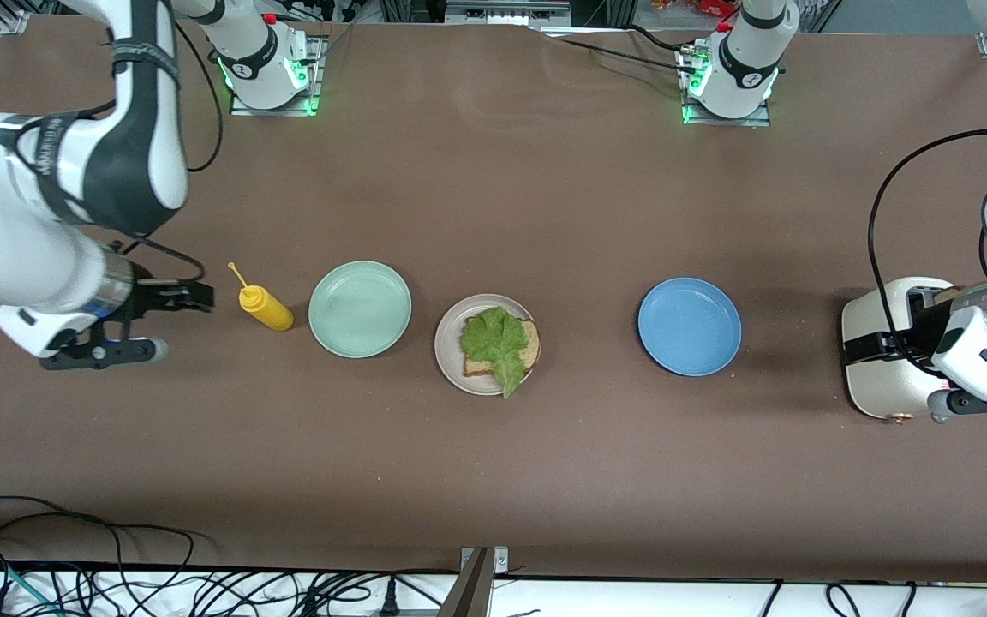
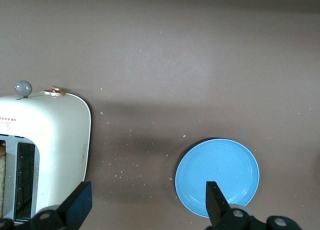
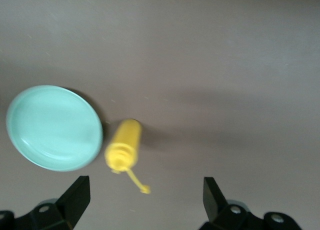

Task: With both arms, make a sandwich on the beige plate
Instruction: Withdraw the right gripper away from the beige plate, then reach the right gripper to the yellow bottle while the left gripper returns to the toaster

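Note:
The beige plate [image 1: 449, 347] sits mid-table and holds one brown bread slice [image 1: 531, 344] with a crinkled green lettuce leaf [image 1: 498, 338] on top. No second slice covers the leaf. Another bread slice [image 2: 2, 180] stands in a slot of the cream toaster [image 1: 875, 377] at the left arm's end. My left gripper [image 1: 918, 374] hangs open and empty over the toaster's edge, and its wrist view shows the toaster [image 2: 55, 140] and the blue plate [image 2: 217, 175]. At the right arm's end, my right gripper [image 1: 178, 322] is open and empty in the air beside the yellow bottle [image 3: 124, 144].
A mint green plate [image 1: 360, 308] lies between the yellow squeeze bottle [image 1: 264, 307] and the beige plate. A blue plate [image 1: 689, 326] lies between the beige plate and the toaster. Crumbs dot the table by the toaster. Cables run along the table's edge nearest the front camera.

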